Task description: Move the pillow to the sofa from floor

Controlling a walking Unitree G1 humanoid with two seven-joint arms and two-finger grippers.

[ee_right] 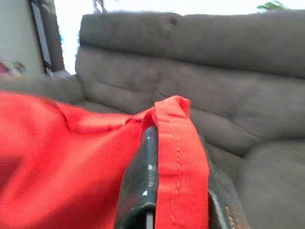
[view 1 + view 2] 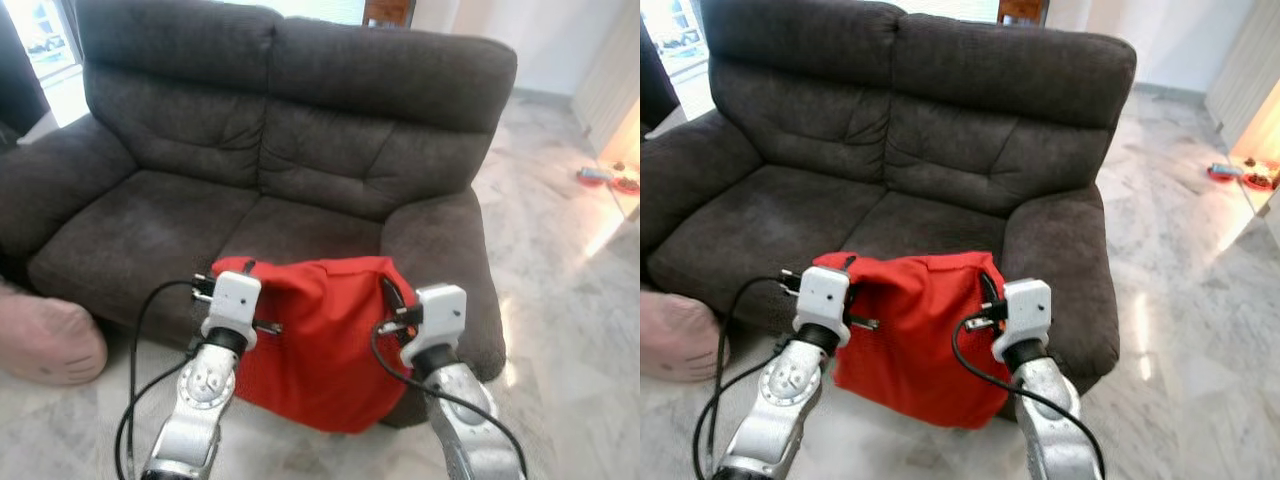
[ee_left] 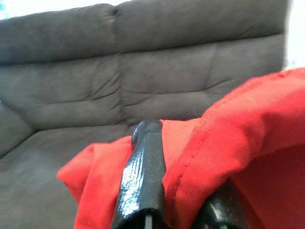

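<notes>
Taking the dark grey sofa (image 2: 300,150) as the landmark, a pale pink cushion-like object (image 2: 45,340) lies on the marble floor (image 2: 560,300) off the sofa's left front corner, just below its left armrest. In front of the sofa's right seat cushion, the red pillow (image 2: 315,340) hangs lifted off the floor, its top edge level with the seat's front edge and its lower part drooping against the sofa's front face, beside the right armrest. The left gripper (image 2: 232,272) is at the pillow's upper left corner, in front of the seam between the two seat cushions; in the left wrist view its black fingers (image 3: 143,176) are closed down on a fold of the red fabric, with cloth pinched between them. The right gripper (image 2: 398,290) is at the pillow's upper right corner, just before the sofa's right armrest; in the right wrist view its fingers (image 1: 138,186) are clamped on the stitched hem, which stands up between them. Both silver arms reach up from below with black cables looping beside them. Far to the right of the sofa, small red and blue items (image 2: 605,180) sit on the floor near a bright wall.
</notes>
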